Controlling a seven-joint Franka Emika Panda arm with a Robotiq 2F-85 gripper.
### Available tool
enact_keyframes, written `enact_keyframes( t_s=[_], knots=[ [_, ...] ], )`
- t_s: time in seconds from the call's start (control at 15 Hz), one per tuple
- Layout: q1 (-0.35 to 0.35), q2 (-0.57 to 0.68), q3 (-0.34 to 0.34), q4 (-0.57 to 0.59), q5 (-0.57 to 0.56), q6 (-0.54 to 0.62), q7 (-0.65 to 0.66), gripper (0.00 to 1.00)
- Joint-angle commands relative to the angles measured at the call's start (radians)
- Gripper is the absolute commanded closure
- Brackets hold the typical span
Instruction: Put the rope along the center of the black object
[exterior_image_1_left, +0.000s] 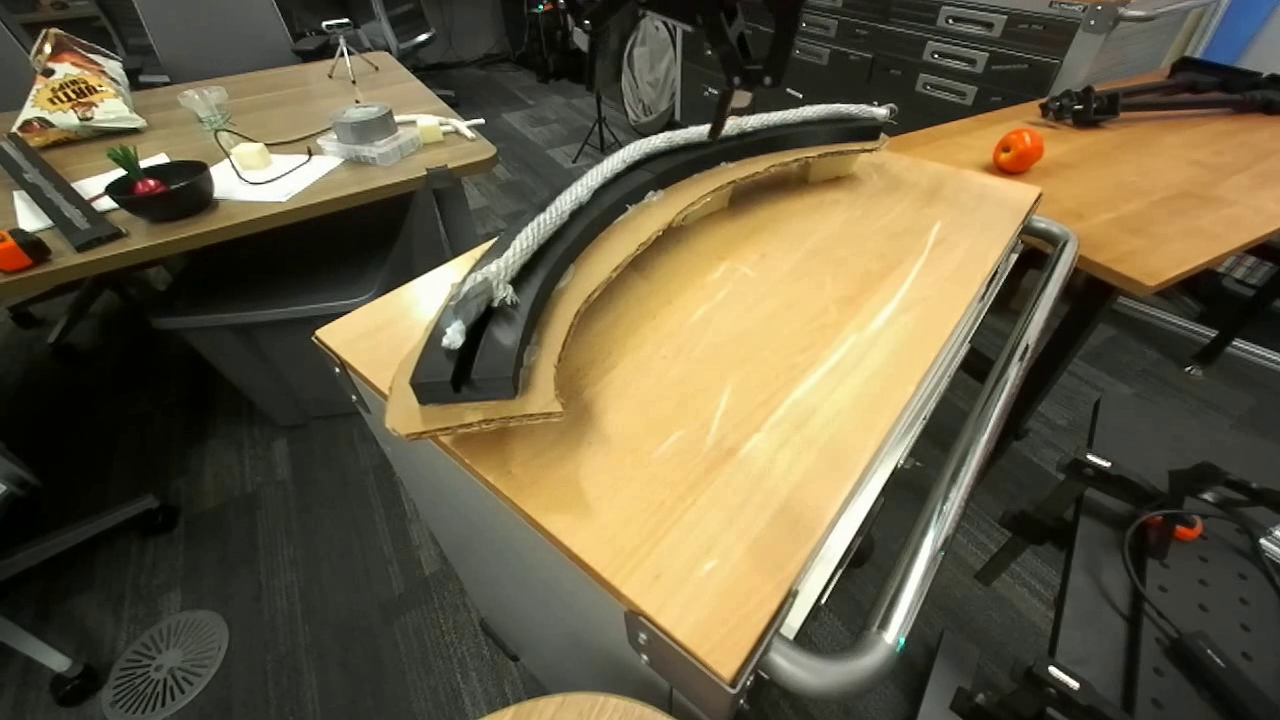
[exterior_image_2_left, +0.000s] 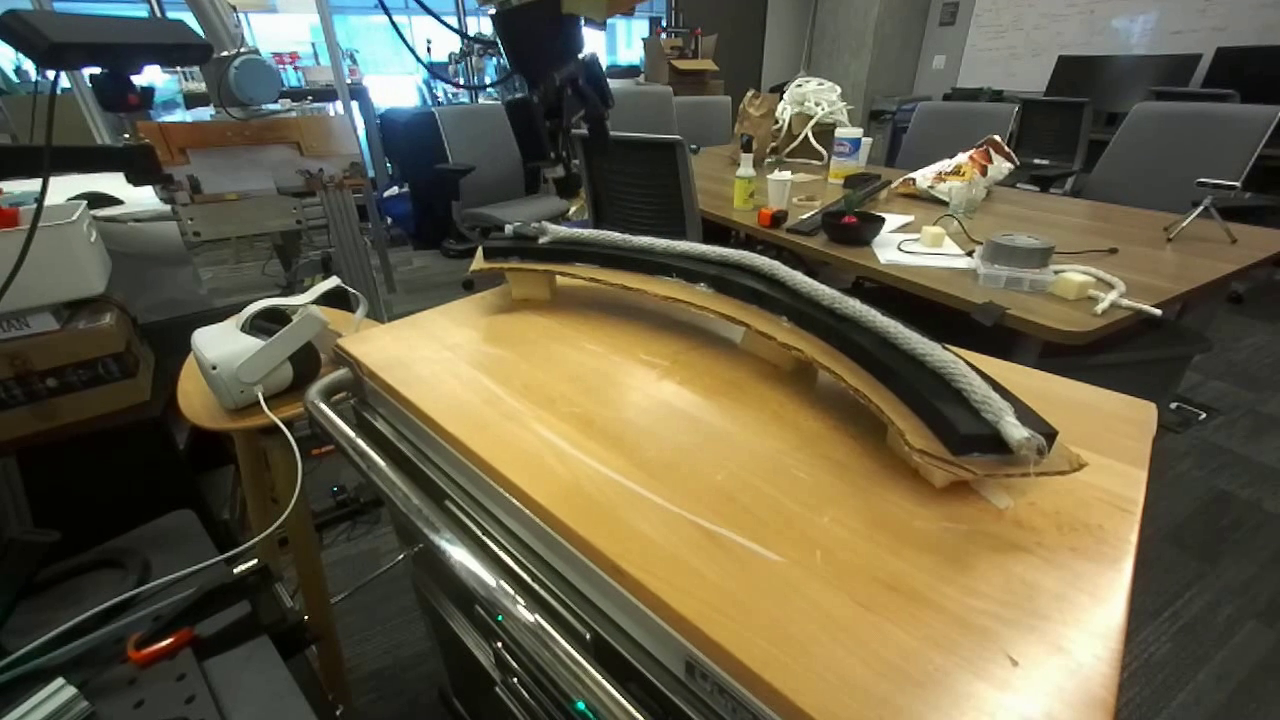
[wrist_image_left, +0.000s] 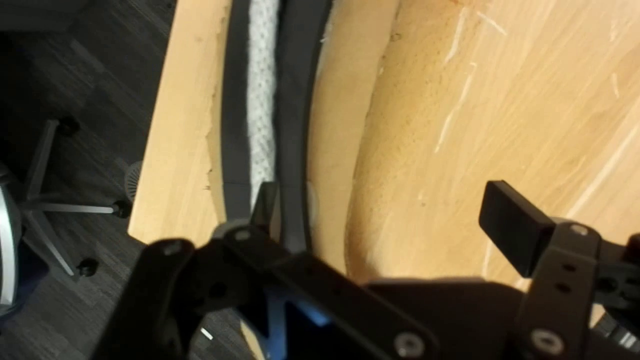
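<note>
Spread wide and grasping nothing, the gripper (wrist_image_left: 390, 212) hangs in the air; both exterior views cut its upper parts off at the top edge. One finger (wrist_image_left: 266, 202) blocks part of the rope (wrist_image_left: 261, 100) from the wrist view, and the lower stretch of the black object (wrist_image_left: 292, 90) vanishes behind the gripper. Cardboard (wrist_image_left: 340, 110) lies under the black object on the wooden tabletop (exterior_image_1_left: 750, 350); a white headset (exterior_image_2_left: 255, 345) rests on a stool (exterior_image_2_left: 212, 417) near one corner. The rope follows the black object's curve, below the gripper and apart from it, with one ragged end lying beside the slot (exterior_image_1_left: 468, 370) in an exterior view.
</note>
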Motion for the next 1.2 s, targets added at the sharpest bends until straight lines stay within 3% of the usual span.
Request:
enact_keyframes(
  t_s=[0.0, 0.2, 0.27, 0.8, 0.87, 0.93, 1.07, 1.13],
  knots=[
    [-0.024, 0.134, 0.059, 0.175, -0.026, -0.016, 0.089, 0.02],
    [-0.021, 0.229, 0.089, 0.273, -0.006, -0.047, 0.136, 0.16],
    [-0.02, 0.256, 0.098, 0.297, -0.005, -0.054, 0.149, 0.31],
    [-0.032, 0.396, 0.157, 0.402, 0.025, -0.11, 0.142, 0.91],
    [-0.035, 0.4, 0.162, 0.404, 0.028, -0.121, 0.136, 0.83],
    [-0.039, 0.403, 0.168, 0.405, 0.034, -0.132, 0.13, 0.57],
    [-0.045, 0.4, 0.178, 0.406, 0.038, -0.153, 0.118, 0.57],
    [-0.048, 0.396, 0.184, 0.407, 0.044, -0.162, 0.11, 0.5]
  ],
)
